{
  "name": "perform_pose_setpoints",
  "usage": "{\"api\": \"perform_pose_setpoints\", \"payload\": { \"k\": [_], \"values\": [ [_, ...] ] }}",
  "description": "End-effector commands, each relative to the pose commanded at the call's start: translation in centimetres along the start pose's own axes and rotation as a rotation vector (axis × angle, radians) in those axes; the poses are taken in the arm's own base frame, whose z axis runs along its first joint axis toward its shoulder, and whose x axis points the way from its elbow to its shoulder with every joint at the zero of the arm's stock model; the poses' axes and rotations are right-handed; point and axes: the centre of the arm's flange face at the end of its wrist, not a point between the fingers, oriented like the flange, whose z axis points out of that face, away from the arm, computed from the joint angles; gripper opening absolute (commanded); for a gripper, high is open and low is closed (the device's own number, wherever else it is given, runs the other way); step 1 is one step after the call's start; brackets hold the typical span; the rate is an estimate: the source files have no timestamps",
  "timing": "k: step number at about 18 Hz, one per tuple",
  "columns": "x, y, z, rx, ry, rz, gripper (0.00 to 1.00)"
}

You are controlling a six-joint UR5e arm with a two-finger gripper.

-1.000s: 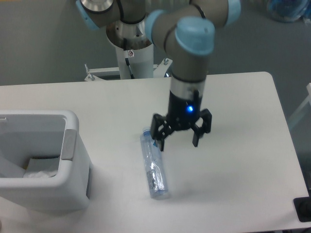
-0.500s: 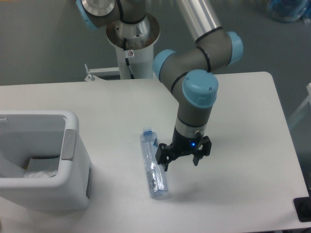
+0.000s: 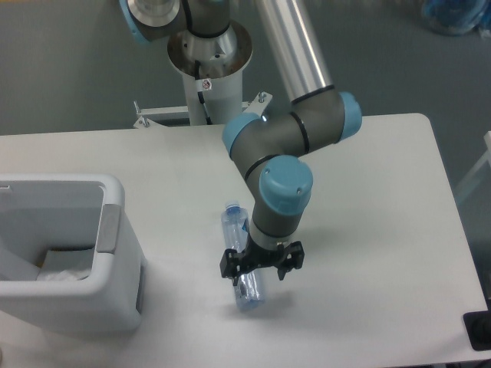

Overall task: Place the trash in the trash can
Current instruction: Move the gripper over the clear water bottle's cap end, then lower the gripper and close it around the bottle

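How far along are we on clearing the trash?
Something pale already lies inside the trash can; I can't tell whether it's the bag. In hand: the gripper is coming down above the bottle, jaws open, no grasp yet. Left: finish lowering, close, lift, carry it to the can, drop it.

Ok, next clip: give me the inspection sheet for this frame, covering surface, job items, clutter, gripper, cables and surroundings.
Surface: white table, bare apart from the job items.
Job's things: clear plastic bottle with blue cap lying flat; white trash can at left, something pale and crumpled inside.
Clutter: nothing seen.
Gripper: gripper low over the bottle's middle, fingers open; contact cannot be told.
Cables: one dark cable on the arm's white pedestal.
Surroundings: grey floor; blue object at top right, cut off.
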Motion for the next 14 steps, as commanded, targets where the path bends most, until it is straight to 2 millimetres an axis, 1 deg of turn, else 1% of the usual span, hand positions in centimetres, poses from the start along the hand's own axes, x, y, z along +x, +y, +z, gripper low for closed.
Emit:
{"api": "perform_pose_setpoints", "payload": {
  "k": [3,5,7,11,14],
  "values": [
    [-0.1,-0.5,0.8,-0.005,0.000,0.001,1.00],
    [0.4,-0.7,1.6,-0.012,0.003,0.010,1.00],
    [0.3,-1.1,2.0,-0.014,-0.004,0.010,1.00],
    [0.5,-1.0,3.3,-0.037,-0.020,0.019,1.00],
    [0.6,-1.0,3.5,-0.038,-0.018,0.020,1.00]
  ]
}}
